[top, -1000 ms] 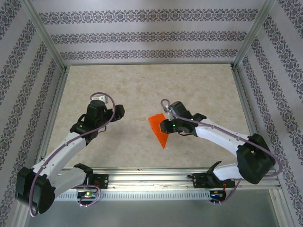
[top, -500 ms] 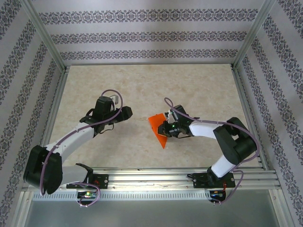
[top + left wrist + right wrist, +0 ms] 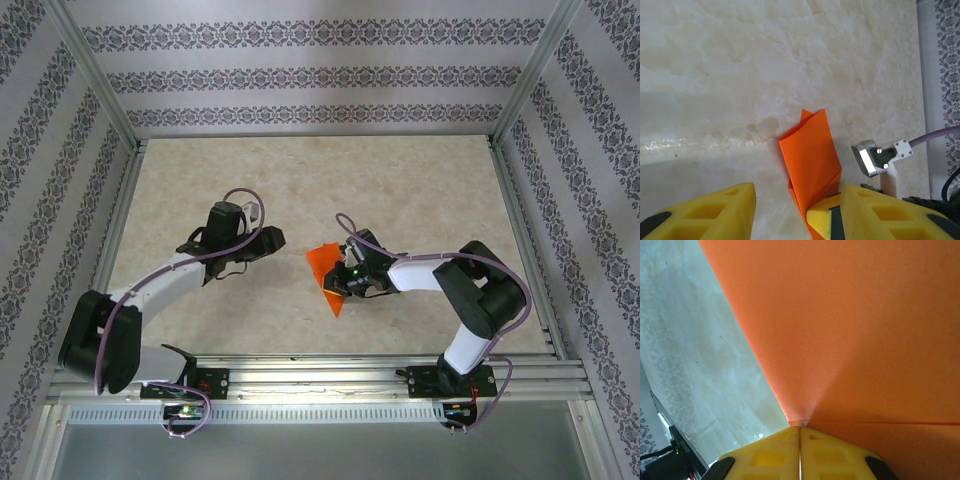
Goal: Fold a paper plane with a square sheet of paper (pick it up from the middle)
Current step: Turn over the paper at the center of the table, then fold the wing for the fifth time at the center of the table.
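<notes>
- The bright orange folded sheet of paper (image 3: 323,272) sits near the middle of the beige marbled bench (image 3: 300,180), between the two arms. It is a narrow pointed shape whose tip faces the near edge.
- The right tool (image 3: 340,280) is at the sheet's right side. In the right wrist view its yellow fingers (image 3: 770,455) are pressed together, pinching the orange paper (image 3: 865,330) where a crease runs into the fingertips.
- The left tool (image 3: 277,240) hangs just left of the sheet, apart from it, and points toward it.
- In the left wrist view the left tool (image 3: 796,200) is spread, with bare bench showing between its two yellow fingers (image 3: 705,210).
- Past that gap, the folded sheet (image 3: 810,160) shows layered flaps, with a yellow finger of the right tool (image 3: 822,220) at its near end.
- I cannot tell whether the sheet lies flat or is partly lifted off the bench.
</notes>
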`<action>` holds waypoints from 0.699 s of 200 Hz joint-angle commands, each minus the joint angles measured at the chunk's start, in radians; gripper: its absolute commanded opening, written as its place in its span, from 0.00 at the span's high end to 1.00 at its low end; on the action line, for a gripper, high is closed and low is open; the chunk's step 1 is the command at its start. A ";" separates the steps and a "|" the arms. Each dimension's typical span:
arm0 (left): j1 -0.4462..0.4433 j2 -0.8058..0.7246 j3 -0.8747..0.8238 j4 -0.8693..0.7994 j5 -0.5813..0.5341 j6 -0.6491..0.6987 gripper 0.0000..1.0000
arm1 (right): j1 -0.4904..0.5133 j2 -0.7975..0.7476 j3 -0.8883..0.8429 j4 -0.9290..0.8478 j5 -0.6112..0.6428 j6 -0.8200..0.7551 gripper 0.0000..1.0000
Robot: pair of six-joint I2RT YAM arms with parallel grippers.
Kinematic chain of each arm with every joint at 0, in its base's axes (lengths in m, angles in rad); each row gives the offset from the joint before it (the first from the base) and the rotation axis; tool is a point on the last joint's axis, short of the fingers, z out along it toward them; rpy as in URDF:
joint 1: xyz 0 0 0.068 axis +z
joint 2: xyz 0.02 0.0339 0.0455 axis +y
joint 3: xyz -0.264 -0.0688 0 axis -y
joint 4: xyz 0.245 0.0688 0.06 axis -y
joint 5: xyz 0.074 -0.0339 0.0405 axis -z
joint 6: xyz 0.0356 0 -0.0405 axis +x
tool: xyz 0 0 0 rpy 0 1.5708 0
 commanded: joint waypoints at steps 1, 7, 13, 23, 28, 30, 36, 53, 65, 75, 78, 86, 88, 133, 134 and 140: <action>0.002 0.045 0.039 0.065 0.053 -0.048 0.55 | 0.019 0.036 -0.042 0.014 0.086 0.084 0.93; -0.001 0.061 0.046 0.072 0.059 -0.061 0.57 | 0.020 0.035 -0.054 0.038 0.094 0.106 0.93; -0.003 0.080 0.056 0.073 0.064 -0.073 0.58 | 0.021 0.033 -0.068 0.066 0.103 0.130 0.94; -0.008 0.113 0.078 0.069 0.077 -0.092 0.61 | 0.022 0.029 -0.092 0.111 0.118 0.170 0.94; -0.014 0.130 0.090 0.070 0.086 -0.097 0.62 | 0.023 0.026 -0.103 0.133 0.125 0.189 0.94; -0.016 0.136 0.095 0.070 0.090 -0.099 0.63 | 0.023 0.025 -0.105 0.139 0.126 0.191 0.95; -0.023 0.155 0.109 0.070 0.097 -0.104 0.63 | 0.024 0.022 -0.117 0.170 0.128 0.209 0.95; -0.049 0.203 0.149 0.061 0.106 -0.113 0.65 | 0.026 0.016 -0.129 0.262 0.096 0.236 0.94; -0.069 0.235 0.174 0.059 0.114 -0.114 0.66 | 0.027 0.001 -0.128 0.301 0.080 0.240 0.94; -0.087 0.263 0.192 0.059 0.118 -0.119 0.66 | 0.027 -0.024 -0.123 0.299 0.081 0.235 0.94; -0.091 0.271 0.200 0.059 0.117 -0.120 0.67 | 0.027 -0.032 -0.121 0.295 0.080 0.232 0.94; -0.104 0.293 0.215 0.058 0.119 -0.123 0.68 | 0.023 -0.055 -0.116 0.280 0.079 0.217 0.93; -0.108 0.299 0.218 0.058 0.120 -0.124 0.69 | 0.022 -0.061 -0.114 0.275 0.081 0.214 0.93; -0.159 0.443 0.329 0.034 0.168 -0.125 0.73 | -0.054 -0.218 -0.166 0.147 0.147 0.146 0.88; -0.160 0.445 0.333 0.032 0.169 -0.125 0.73 | -0.056 -0.222 -0.168 0.144 0.148 0.145 0.88; -0.166 0.464 0.347 0.020 0.170 -0.126 0.75 | -0.076 -0.237 -0.179 0.126 0.152 0.137 0.88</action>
